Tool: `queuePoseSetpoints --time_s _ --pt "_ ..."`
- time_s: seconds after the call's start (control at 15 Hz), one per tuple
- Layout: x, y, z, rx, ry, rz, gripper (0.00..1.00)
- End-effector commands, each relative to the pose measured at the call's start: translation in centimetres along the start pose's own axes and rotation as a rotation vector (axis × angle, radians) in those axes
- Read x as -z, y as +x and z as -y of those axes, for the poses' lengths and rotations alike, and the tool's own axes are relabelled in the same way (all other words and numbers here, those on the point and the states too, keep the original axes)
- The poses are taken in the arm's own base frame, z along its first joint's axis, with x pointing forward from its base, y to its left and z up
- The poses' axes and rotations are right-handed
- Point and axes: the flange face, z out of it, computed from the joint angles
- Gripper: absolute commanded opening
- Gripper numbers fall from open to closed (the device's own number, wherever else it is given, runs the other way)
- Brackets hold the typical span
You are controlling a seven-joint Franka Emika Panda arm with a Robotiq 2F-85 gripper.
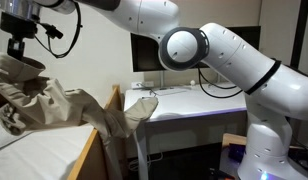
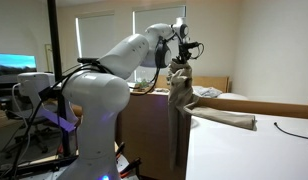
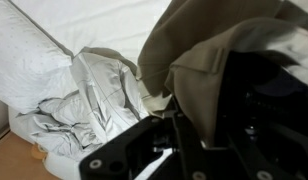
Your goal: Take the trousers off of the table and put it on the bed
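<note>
One tool (image 1: 16,52) pinching trousers (image 1: 39,100) above bed (image 1: 44,152), pillow (image 3: 29,60) clear only in wrist cam

Bedroom with a work corner, as we list it: one low bed (image 1: 34,155) with white sheet and light-wood frame board (image 1: 91,150); one white pillow (image 3: 29,55); one white desk (image 1: 194,100) with a dark monitor (image 1: 152,50); two windows with blinds (image 2: 102,35).
</note>
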Motion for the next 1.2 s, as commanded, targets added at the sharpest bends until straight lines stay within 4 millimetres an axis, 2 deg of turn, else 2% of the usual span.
queuePoseSetpoints --time_s 0.0,0.07,0.13,0.2,0.33,0.8,0.93,1.13 --pt "0.0 0.2 -0.1 0.011 0.041 -0.067 0.08" --pt "-0.2 0.2 0.0 0.014 0.048 -0.067 0.08" --pt "-0.4 0.3 0.3 0.020 0.062 -0.061 0.37" --pt "-0.4 0.3 0.4 0.027 0.069 -0.058 0.38" --pt "-0.4 0.4 0.5 0.029 0.070 -0.063 0.49" --pt "0.6 0.1 0.3 0.004 0.061 -0.042 0.94" --pt "1.6 -0.8 -0.5 -0.031 0.023 0.002 1.00" --pt "3.1 -3.2 -2.1 -0.116 -0.049 0.111 1.00"
